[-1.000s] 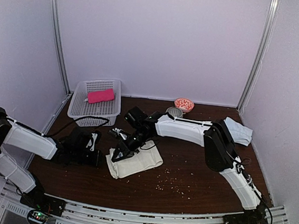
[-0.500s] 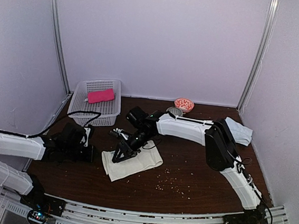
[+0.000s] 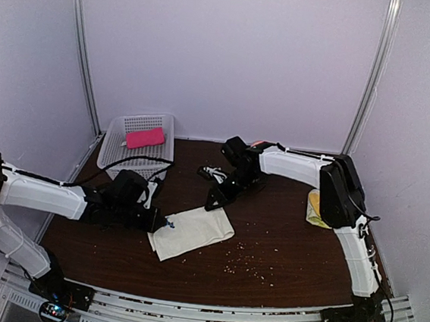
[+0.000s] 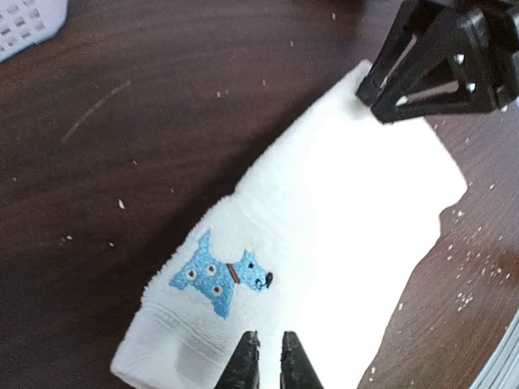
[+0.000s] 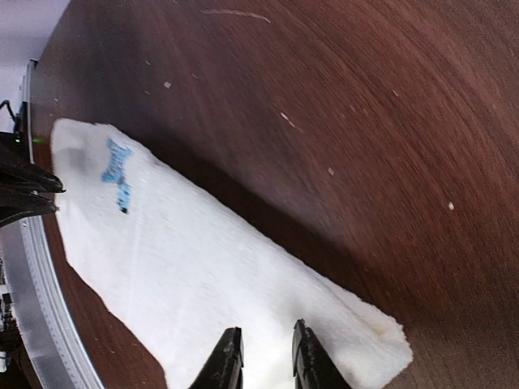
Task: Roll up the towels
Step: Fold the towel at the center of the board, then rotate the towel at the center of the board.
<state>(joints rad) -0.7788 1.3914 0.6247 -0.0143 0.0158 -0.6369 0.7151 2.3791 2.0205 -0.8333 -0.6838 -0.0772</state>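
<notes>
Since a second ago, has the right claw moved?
Yes. The right gripper has drawn back along the white towel to its far corner, moving rightward, away from the basket.

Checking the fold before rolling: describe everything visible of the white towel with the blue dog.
The cream-white terry cloth towel lies flat, folded into a long rectangle, diagonally on the dark wooden table. A blue embroidered dog and woven band mark the end near the left claw, whose tips sit at that edge; pinching is unclear. The right claw hangs over the opposite end, apparently not touching.
</notes>
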